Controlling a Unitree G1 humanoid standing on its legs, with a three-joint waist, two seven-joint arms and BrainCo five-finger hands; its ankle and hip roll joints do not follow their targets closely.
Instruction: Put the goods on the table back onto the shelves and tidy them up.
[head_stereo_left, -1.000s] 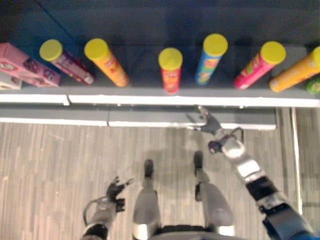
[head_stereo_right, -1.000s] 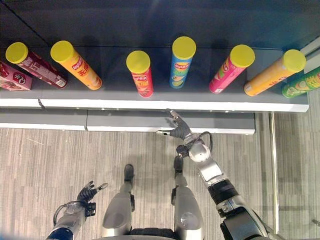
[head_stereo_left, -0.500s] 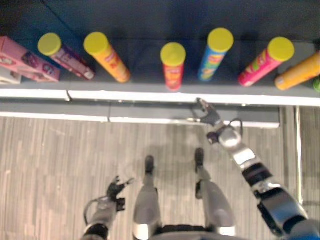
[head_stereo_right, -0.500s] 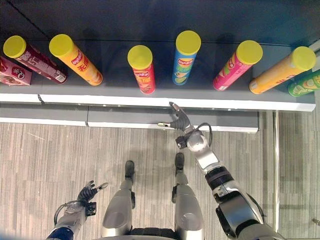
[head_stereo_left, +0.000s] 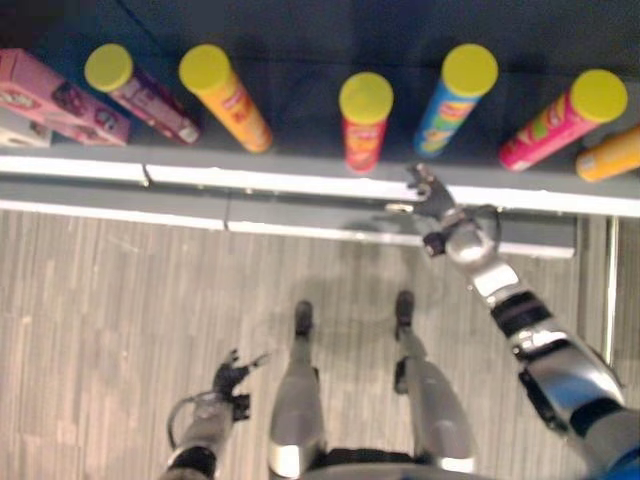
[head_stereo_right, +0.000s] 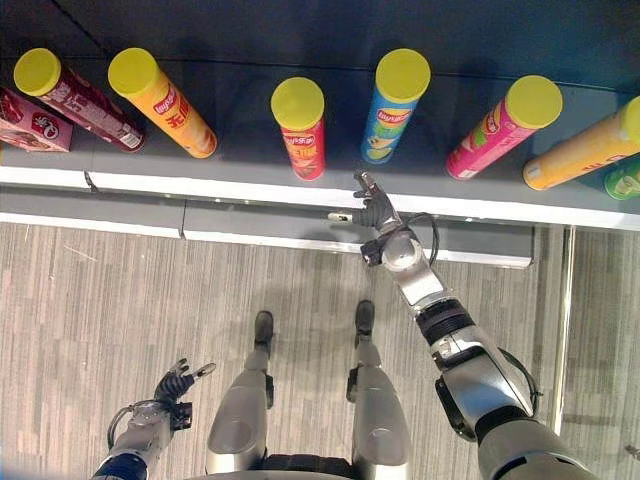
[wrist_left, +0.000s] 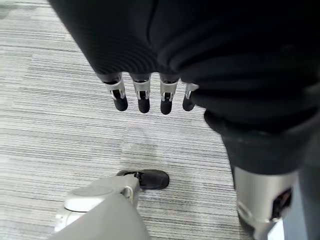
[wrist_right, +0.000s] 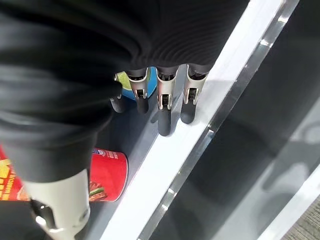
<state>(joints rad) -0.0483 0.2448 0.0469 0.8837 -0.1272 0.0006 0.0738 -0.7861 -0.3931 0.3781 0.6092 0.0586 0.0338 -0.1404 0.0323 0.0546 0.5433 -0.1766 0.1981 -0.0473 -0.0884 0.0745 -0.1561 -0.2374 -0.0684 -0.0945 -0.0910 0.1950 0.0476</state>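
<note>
Several tall chip cans with yellow lids stand in a row on the dark shelf (head_stereo_right: 230, 187): a maroon can (head_stereo_right: 75, 95), an orange can (head_stereo_right: 165, 100), a red can (head_stereo_right: 300, 125), a blue can (head_stereo_right: 393, 105), a pink can (head_stereo_right: 495, 125), a second orange can (head_stereo_right: 585, 150) and a green can (head_stereo_right: 625, 178). My right hand (head_stereo_right: 375, 210) reaches to the shelf's white front edge between the red and blue cans, open and empty. Its fingers (wrist_right: 165, 107) hover over the edge, with the red can (wrist_right: 107, 175) close by. My left hand (head_stereo_right: 175, 383) hangs low over the floor, fingers (wrist_left: 142, 97) straight and holding nothing.
A pink box (head_stereo_right: 30, 120) lies at the shelf's far left. A lower shelf ledge (head_stereo_right: 280, 225) juts out below the white edge. Grey striped carpet (head_stereo_right: 100, 320) covers the floor in front of the shelves.
My right hand has moved forward and down a little, from over the lower ledge to the upper shelf's white edge, nearer the red and blue cans. The head camera has shifted a little. The left hand has moved a little, at the same height.
</note>
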